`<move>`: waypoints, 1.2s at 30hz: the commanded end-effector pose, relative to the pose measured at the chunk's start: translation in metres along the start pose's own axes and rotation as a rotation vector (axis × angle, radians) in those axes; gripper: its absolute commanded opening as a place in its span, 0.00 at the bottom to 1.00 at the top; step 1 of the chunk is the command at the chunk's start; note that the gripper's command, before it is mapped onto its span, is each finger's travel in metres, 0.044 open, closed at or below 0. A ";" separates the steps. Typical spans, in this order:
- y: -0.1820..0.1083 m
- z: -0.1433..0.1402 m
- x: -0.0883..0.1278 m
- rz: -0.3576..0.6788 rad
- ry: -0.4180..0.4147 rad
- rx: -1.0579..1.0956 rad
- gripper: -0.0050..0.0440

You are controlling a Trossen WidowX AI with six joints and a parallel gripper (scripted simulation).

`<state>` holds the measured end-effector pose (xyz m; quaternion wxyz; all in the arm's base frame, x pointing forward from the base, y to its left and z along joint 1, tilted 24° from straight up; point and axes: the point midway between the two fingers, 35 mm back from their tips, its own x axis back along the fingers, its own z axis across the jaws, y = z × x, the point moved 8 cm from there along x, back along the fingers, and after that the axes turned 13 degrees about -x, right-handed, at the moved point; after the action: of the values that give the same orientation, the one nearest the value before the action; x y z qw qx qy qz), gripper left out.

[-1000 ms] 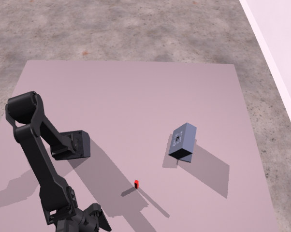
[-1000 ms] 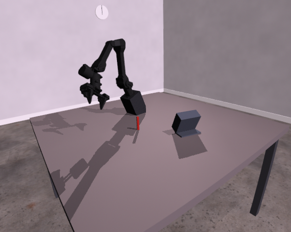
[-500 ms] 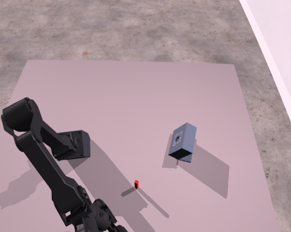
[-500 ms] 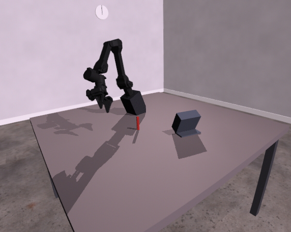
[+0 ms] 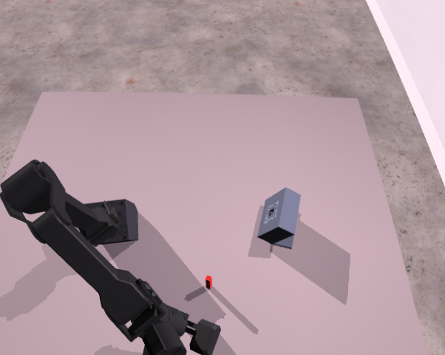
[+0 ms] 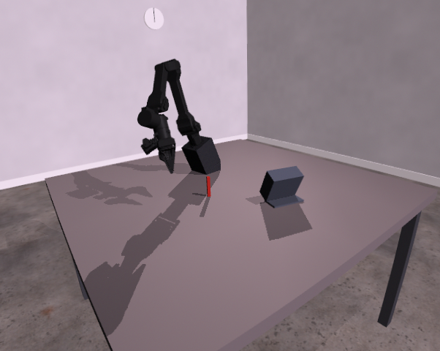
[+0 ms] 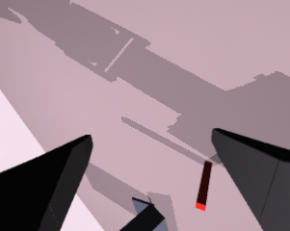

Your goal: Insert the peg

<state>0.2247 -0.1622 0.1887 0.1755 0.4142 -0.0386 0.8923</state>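
We read this as the approach step: nothing grasped yet. Our pincer hangs above the worktop, spread to its full width and holding nothing. In the wrist view both fingers frame bare worktop, with the peg just inside the right one.

The red peg stands upright on the worktop, near the arm's base and well apart from the block to the right. The block carries the sloped panel; its hole shows dark and unfilled from the top view.

Next move, as we judge it: bring the pincer over the peg, lower so the fingers straddle it, then close. A thin upright peg could tip if a finger brushes it.

Containers: none in sight; the hole is the only receptacle, and it holds nothing.
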 end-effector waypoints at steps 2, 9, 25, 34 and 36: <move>-0.009 0.007 -0.003 -0.007 -0.029 0.095 1.00; -0.028 0.005 -0.011 0.008 -0.108 0.276 1.00; -0.069 -0.002 -0.024 0.046 -0.254 0.664 1.00; -0.089 -0.007 -0.027 0.068 -0.323 0.869 1.00; -0.095 -0.008 -0.028 0.075 -0.341 0.929 1.00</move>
<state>0.2622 -0.0856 0.1524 -0.0530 0.5842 0.2904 0.7560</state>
